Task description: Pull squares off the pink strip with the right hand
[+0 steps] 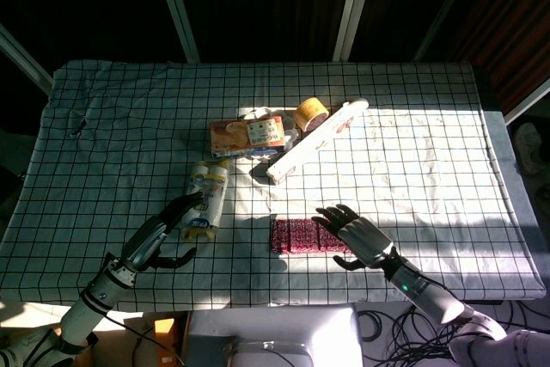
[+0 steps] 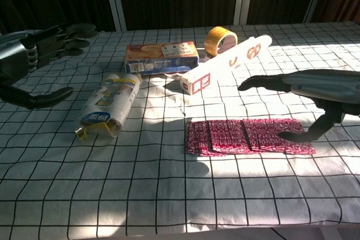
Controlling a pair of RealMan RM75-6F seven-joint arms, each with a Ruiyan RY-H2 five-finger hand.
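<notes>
While the right hand hovers with fingers spread over the right end of the pink strip, I hold nothing in it; whether the thumb tip touches the strip's near right corner I cannot tell. The strip lies flat on the checked tablecloth, near the middle of the table's front edge. Two dark seams cross it in the chest view, dividing it into squares. I judge it thin, light and flexible, likely to lift or slide as a whole if I pull one square without resistance. My recommended grip point is the free outer edge of the rightmost square, pinched between thumb and finger, then peeled away from the seam.

The left hand rests open near the front left corner, well apart from the strip, just beside a wrapped roll pack. An orange box, a tape roll and a long white box lie behind the strip toward the table centre. Open cloth extends right of the strip and toward the front edge, giving room to pull in those directions.
</notes>
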